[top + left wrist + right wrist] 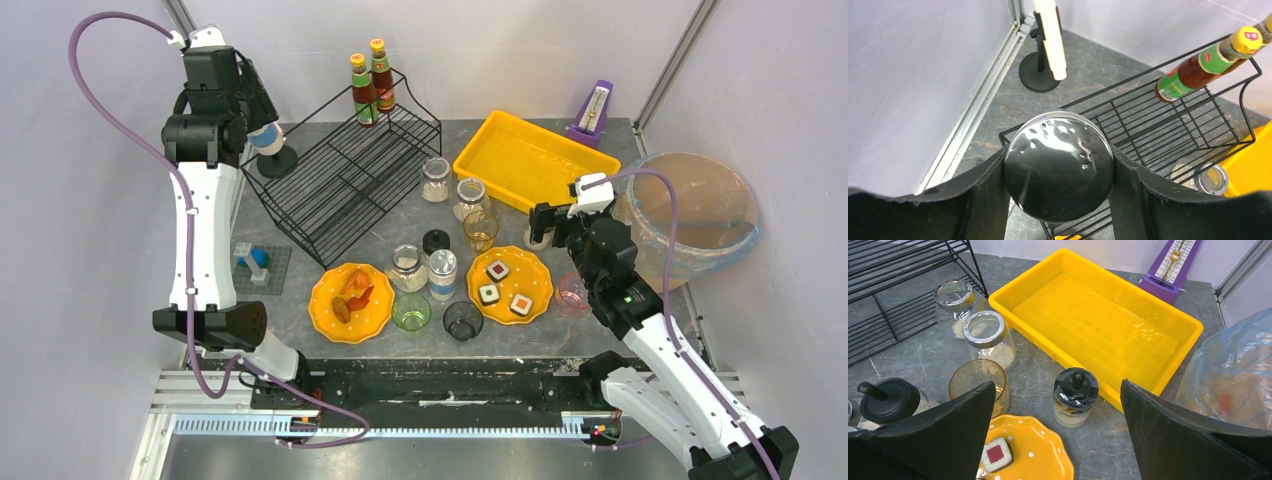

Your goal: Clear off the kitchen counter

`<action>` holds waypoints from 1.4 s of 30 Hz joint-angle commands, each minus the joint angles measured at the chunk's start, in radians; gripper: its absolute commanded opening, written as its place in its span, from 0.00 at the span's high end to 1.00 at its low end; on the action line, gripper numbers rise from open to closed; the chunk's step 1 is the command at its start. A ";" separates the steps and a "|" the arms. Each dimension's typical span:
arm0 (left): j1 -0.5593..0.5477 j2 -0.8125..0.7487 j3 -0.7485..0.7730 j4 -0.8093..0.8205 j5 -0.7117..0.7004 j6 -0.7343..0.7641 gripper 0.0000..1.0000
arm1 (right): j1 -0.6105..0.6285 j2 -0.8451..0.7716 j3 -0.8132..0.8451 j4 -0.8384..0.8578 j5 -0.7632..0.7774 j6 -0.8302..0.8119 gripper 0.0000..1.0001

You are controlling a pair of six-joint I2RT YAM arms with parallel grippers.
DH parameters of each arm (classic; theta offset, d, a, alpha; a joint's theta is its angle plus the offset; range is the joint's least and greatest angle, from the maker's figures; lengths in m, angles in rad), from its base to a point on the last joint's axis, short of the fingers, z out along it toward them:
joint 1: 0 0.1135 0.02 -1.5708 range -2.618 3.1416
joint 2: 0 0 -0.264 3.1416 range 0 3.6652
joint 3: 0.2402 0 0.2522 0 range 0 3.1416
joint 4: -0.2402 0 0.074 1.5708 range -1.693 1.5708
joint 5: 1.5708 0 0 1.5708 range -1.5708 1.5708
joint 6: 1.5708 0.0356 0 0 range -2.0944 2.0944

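Steel-lidded jar [1058, 160] stands upright, clamped between my left gripper's [1058, 192] fingers, over the lower-left corner of the black wire rack [1168, 130]. The rack's shelves run off toward the upper right of my wrist view, and I judge the jar goes there. Two sauce bottles [1193, 72] crowd that far end (the nearer shelves look free). My right gripper [1056, 385] gapes wide and empty above a black-lidded jar [1075, 395] beside the yellow tray [1098, 325]. From above, the kitchen counter [395, 225] fills mid-frame, cluttered.

Left pincer [1059, 172] clamped — raised, right pincer [1057, 390] agape
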 commanded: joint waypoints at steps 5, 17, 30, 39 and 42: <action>0.091 -0.038 -0.060 0.046 0.075 -0.028 0.98 | 0.026 -0.010 0.000 0.041 0.001 -0.001 0.02; 0.120 -0.002 -0.237 0.054 0.094 -0.010 0.98 | 0.030 -0.017 -0.034 0.073 -0.014 0.014 0.02; 0.122 0.019 -0.322 0.058 0.064 -0.019 0.72 | 0.031 -0.018 -0.056 0.085 0.004 0.012 0.02; 0.122 -0.013 -0.421 0.133 0.080 -0.063 0.60 | 0.032 -0.020 -0.054 0.080 0.008 0.008 0.02; 0.123 -0.035 -0.442 0.143 0.068 -0.064 0.51 | 0.031 -0.023 -0.053 0.079 0.017 0.004 0.02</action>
